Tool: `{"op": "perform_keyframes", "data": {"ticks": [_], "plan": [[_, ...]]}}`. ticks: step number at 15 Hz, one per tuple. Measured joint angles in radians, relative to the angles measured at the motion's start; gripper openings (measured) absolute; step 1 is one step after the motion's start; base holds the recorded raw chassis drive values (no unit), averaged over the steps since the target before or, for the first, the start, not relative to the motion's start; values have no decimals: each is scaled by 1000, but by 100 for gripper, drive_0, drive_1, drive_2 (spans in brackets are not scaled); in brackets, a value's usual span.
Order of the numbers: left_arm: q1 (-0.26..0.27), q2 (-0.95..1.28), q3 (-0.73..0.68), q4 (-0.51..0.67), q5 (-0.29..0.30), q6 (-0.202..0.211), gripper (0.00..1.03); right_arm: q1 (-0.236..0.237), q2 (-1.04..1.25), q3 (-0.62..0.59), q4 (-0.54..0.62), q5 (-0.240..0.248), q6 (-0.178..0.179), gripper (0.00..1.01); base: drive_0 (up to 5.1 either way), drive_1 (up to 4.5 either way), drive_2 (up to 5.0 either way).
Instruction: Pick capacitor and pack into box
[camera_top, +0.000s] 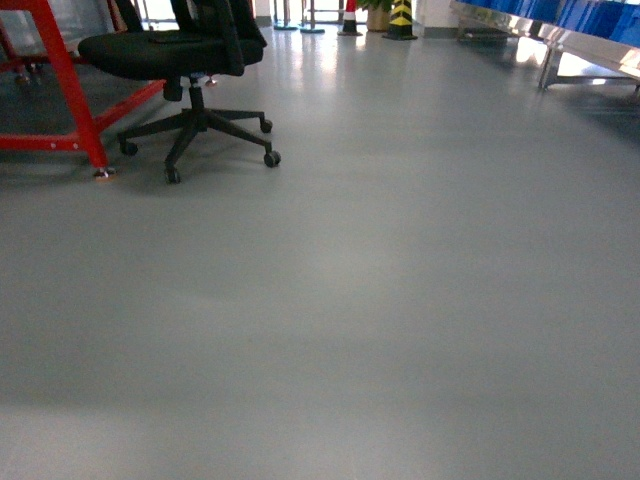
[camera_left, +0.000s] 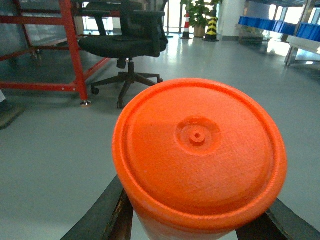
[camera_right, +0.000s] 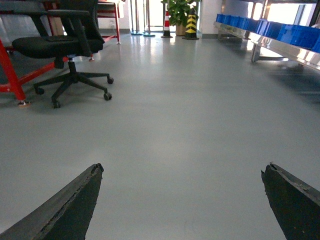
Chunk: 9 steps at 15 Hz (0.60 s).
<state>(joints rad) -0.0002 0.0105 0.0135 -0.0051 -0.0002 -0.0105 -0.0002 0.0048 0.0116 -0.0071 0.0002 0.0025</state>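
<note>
The capacitor (camera_left: 200, 157), a big orange cylinder seen end-on, sits clamped between the left gripper (camera_left: 195, 220) jaws, filling most of the left wrist view, while the right gripper (camera_right: 182, 200) hangs with its jaws spread wide and nothing between them. The main risk, as I judge it, is the carry: the jaws seem to catch only the lower flanks of a smooth round body, so a jolt of the wheeled base could let it twist or slip to the floor (camera_top: 380, 300). The box shows in no view, so packing cannot begin until it is found (the blue bins (camera_right: 295, 35) on the rack to the right are not it). The head view shows mostly bare floor, an office chair (camera_top: 185, 60) and a red frame (camera_top: 70, 90), with neither arm; only the wrist cameras reveal the grasp.
</note>
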Motion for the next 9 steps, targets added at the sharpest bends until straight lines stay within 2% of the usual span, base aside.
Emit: {"op": "perform_keyframes", "data": {"ticks": [9], "plan": [[0, 0, 0, -2, -3, 0, 44, 0, 0, 0, 4, 0, 0, 98, -496, 240, 240]]}}
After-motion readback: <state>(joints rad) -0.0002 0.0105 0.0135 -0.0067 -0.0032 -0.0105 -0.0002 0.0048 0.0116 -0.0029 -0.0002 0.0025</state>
